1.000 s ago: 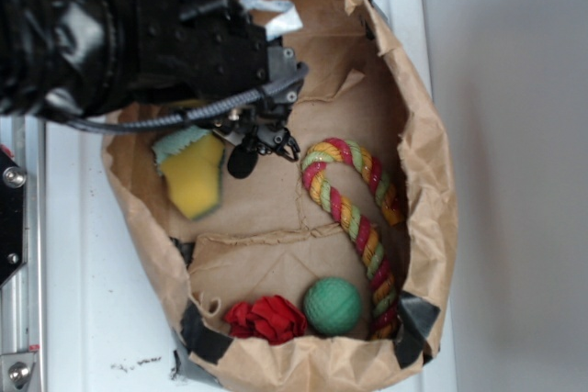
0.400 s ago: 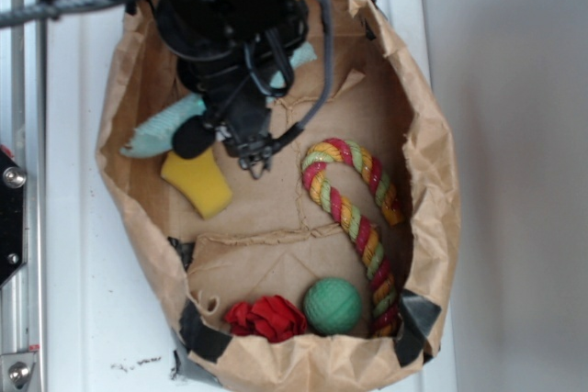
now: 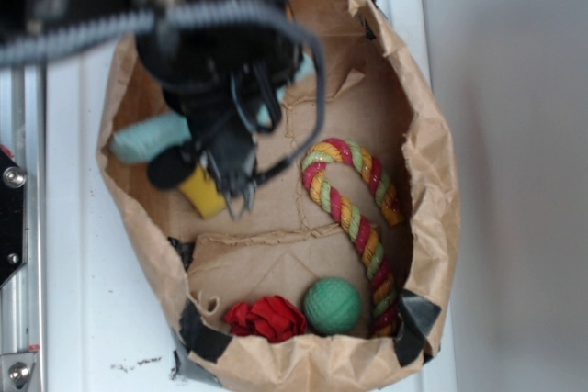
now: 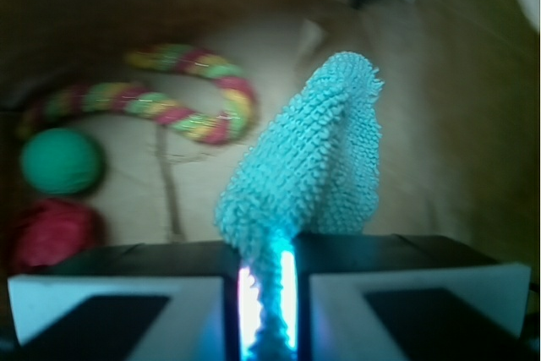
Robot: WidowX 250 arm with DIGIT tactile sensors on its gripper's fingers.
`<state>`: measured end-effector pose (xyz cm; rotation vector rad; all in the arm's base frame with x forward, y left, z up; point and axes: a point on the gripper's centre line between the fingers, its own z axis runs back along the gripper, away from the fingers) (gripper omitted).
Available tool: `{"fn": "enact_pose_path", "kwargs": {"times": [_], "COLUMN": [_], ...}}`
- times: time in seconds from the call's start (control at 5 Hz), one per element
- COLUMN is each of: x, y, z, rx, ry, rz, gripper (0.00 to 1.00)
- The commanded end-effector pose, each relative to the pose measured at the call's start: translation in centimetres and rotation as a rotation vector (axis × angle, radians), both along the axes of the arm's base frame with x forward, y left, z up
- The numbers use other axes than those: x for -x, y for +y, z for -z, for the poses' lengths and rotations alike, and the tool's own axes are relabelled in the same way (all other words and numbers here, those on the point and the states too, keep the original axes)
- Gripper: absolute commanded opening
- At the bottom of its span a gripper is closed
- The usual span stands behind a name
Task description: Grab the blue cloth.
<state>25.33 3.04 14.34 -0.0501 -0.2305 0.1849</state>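
Wrist view | gripper (image 4: 266, 289) pinching blue cloth (image 4: 313, 166) | cloth hangs between jaws above bag floor

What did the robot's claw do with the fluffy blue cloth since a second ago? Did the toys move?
The claw pinched the blue cloth and lifted it. The cloth has been dragged sideways, now off the yellow sponge, which itself is in about the same place. The rope toy, green ball, red bundle and paper bag stayed put.
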Motion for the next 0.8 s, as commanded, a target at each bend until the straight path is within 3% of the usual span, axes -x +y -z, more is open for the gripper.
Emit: {"fn": "enact_pose_path", "kwargs": {"times": [0.0,0.6], "x": [-0.3,-2.1], "y": [-1.8,-1.4], "z": [-2.0,-3.7], "rx": [0.001,0.041], "ry": [-0.047,-0.035], "rz": [0.061,0.004], "gripper": [0.00,0.00]}}
